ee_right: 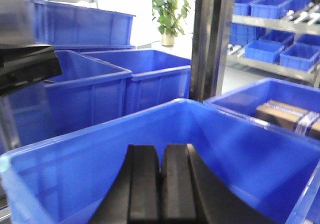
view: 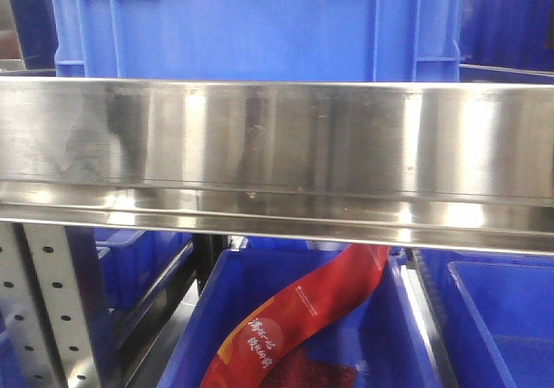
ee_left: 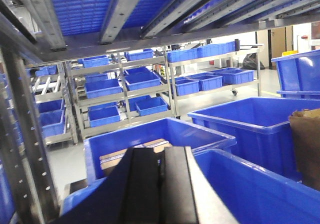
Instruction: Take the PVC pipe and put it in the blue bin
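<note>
No PVC pipe shows in any view. My left gripper (ee_left: 161, 156) is shut with nothing between its black fingers; it hovers over the rim of a blue bin (ee_left: 260, 184), facing another blue bin (ee_left: 165, 134) that holds a cardboard box (ee_left: 127, 154). My right gripper (ee_right: 161, 154) is shut and empty, held inside or just above a large blue bin (ee_right: 100, 159). The front view shows neither gripper, only a steel shelf beam (view: 277, 154) with a blue bin (view: 260, 24) above and one below (view: 381, 336) holding a red printed band (view: 303, 319).
Steel rack uprights stand close: one at the left wrist view's left (ee_left: 25, 144), one in the right wrist view (ee_right: 210, 39). Shelving with many blue bins (ee_left: 130, 84) fills the aisle behind. A brown paper object (ee_left: 306, 144) sits at right. A boxed bin (ee_right: 290, 116) lies right.
</note>
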`<state>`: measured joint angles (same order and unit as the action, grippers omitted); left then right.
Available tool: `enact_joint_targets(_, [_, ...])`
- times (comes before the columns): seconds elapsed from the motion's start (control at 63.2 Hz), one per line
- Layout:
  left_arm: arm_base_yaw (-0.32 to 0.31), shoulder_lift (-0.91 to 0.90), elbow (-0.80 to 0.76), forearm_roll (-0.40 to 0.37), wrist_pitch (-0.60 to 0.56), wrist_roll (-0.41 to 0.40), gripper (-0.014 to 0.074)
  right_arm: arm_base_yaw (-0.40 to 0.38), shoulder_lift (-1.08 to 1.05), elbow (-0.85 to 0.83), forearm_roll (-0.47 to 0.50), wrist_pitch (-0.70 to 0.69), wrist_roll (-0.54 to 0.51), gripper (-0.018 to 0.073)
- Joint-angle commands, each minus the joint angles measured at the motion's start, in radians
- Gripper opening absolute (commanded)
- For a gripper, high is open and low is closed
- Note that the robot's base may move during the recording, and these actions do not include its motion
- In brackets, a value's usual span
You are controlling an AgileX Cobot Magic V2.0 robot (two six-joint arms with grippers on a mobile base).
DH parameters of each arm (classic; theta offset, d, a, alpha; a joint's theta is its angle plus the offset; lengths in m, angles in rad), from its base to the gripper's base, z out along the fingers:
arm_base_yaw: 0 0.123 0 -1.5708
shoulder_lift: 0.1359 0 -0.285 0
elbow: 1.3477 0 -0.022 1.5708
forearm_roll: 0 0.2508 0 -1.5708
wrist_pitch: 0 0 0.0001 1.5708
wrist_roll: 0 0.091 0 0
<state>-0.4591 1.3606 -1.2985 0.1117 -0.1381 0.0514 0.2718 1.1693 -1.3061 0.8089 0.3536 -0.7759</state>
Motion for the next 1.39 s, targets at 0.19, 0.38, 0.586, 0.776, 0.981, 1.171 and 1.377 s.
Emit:
enact_joint_targets(0.19, [-0.005, -0.107, -0.003, -0.002, 0.12, -0.002, -0.0111, -0.006, -0.109, 0.054, -0.031, 0.005, -0.002, -0.0162])
enact_joint_targets(0.38, [-0.005, -0.184, 0.084, -0.002, 0.122, -0.002, -0.0111, -0.015, -0.213, 0.183, -0.031, -0.068, 0.0, -0.0162])
enact_joint_targets(0.586, [-0.005, -0.301, 0.234, -0.002, 0.091, -0.002, -0.0111, -0.022, -0.334, 0.269, -0.031, -0.094, 0.0, -0.0162])
enact_joint_targets(0.776, [-0.005, -0.422, 0.358, -0.002, 0.085, -0.002, -0.0111, -0.081, -0.432, 0.355, -0.031, -0.094, 0.0, -0.0162])
enact_joint_targets(0.981, [-0.001, -0.527, 0.42, -0.002, 0.097, -0.002, -0.0111, -0.156, -0.529, 0.435, -0.031, -0.082, 0.002, -0.0162])
enact_joint_targets(1.171, [0.056, -0.577, 0.44, -0.002, 0.154, -0.002, -0.0111, -0.218, -0.585, 0.478, -0.043, -0.055, 0.002, -0.0162])
enact_joint_targets(1.377, [0.123, -0.608, 0.444, -0.01, 0.193, -0.002, -0.0111, -0.297, -0.614, 0.484, -0.085, -0.004, 0.006, -0.0162])
